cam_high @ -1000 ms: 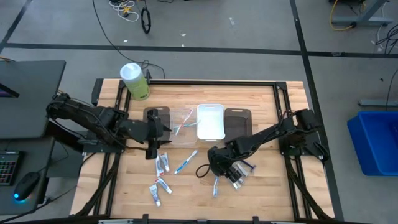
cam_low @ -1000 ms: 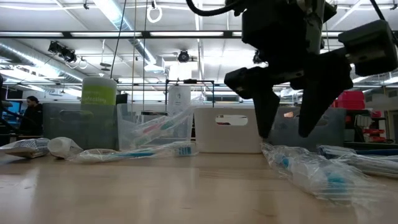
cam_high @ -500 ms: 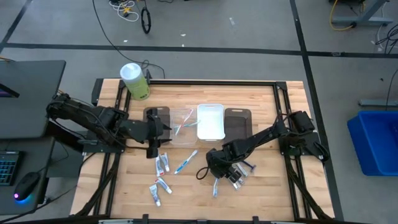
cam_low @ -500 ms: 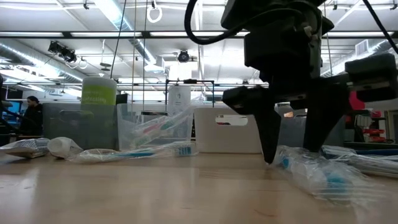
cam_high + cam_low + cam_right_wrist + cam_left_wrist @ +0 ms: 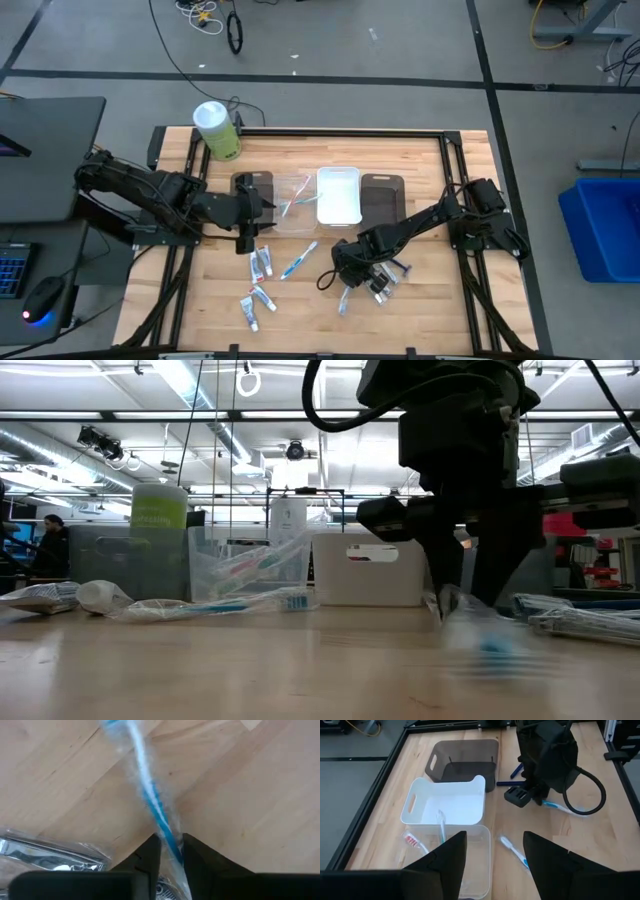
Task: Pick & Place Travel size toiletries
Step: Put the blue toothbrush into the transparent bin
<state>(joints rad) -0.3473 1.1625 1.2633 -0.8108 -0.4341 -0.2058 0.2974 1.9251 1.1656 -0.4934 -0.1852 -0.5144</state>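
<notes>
Right gripper (image 5: 167, 851), low at the table's near right, fingers nearly closed on a wrapped toothbrush (image 5: 150, 800). The slick wrapper may let it slip out on lifting. Left gripper (image 5: 492, 852) waits at the left, fingers apart and empty.

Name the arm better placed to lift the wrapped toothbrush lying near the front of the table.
Right: its gripper is already closed on the wrapped toothbrush. The left gripper hangs open by the clear tray.

This is a robotics lab or industrial workshop. The pale wooden butcher-block table (image 5: 420, 300) sits in a black metal frame on a grey concrete floor (image 5: 360, 60) marked with dark tape lines. Loose cables lie on the floor beyond the table. Behind the table, exposed silver ceiling ducts (image 5: 40, 440) and long fluorescent strip lights (image 5: 190, 385) hang overhead.
</notes>
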